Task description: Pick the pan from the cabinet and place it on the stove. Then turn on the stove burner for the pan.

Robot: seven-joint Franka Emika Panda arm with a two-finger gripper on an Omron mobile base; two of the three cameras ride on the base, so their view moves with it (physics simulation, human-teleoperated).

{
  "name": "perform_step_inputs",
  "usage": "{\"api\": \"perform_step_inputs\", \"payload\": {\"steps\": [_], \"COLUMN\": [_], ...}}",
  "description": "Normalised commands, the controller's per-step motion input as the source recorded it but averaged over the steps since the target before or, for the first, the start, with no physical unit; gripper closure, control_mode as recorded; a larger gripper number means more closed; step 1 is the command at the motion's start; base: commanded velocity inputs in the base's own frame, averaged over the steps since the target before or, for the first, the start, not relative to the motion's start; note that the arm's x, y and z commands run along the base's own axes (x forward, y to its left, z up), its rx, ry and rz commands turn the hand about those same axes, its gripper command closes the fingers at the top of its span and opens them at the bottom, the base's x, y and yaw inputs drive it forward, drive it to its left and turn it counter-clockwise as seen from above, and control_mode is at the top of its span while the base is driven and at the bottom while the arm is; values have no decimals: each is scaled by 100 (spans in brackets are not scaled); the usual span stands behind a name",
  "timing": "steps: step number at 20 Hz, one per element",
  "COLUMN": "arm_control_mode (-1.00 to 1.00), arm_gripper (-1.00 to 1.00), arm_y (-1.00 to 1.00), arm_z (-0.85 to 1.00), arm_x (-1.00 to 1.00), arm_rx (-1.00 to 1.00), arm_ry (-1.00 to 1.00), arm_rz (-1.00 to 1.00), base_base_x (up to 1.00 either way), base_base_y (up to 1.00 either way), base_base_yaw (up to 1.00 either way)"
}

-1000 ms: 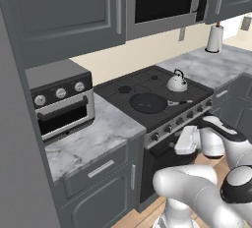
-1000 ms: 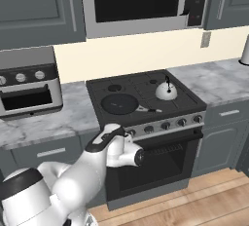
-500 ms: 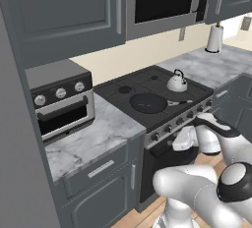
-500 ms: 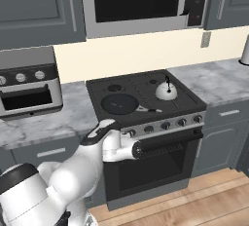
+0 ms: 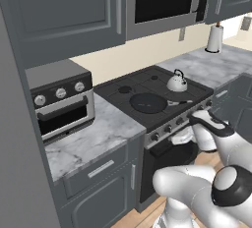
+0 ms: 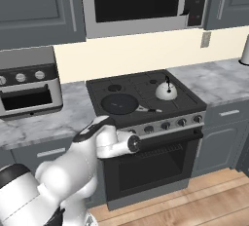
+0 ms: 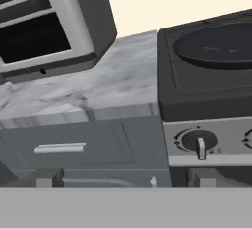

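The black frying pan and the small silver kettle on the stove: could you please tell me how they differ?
The wide, shallow black frying pan sits low and flat on the front-left burner; the small silver kettle is rounded, taller and narrower, to the right. The pan's slim handle lies sideways; the kettle's dark handle arches over its top. Both rest on the black stove cooktop.

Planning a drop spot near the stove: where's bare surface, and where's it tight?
Free: the marble counter between the toaster oven and the stove, and the counter right of the stove. Crowded: the cooktop, with the pan front left and the kettle front right.
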Motion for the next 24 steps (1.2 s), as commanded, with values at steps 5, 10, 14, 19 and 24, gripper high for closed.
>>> {"api": "perform_step_inputs", "payload": {"steps": [5,10,14,19,24], "arm_control_mode": [-100,-100,-100,-100,-100], "arm_gripper": [-100,-100,-100,-100,-100], "arm_y": [31,35,12,0,-8], "arm_z": [-8,-25,-22,-2,-1], "arm_x": [0,0,0,0,0], "arm_rx": [-15,-15,-5,0,3], "arm_ry": [12,11,7,0,0], "arm_rz": [-6,-2,-3,-2,0], "base_base_x": [0,0,0,0,0], "base_base_y": [0,0,0,0,0], "base_base_yaw": [0,0,0,0,0]}}
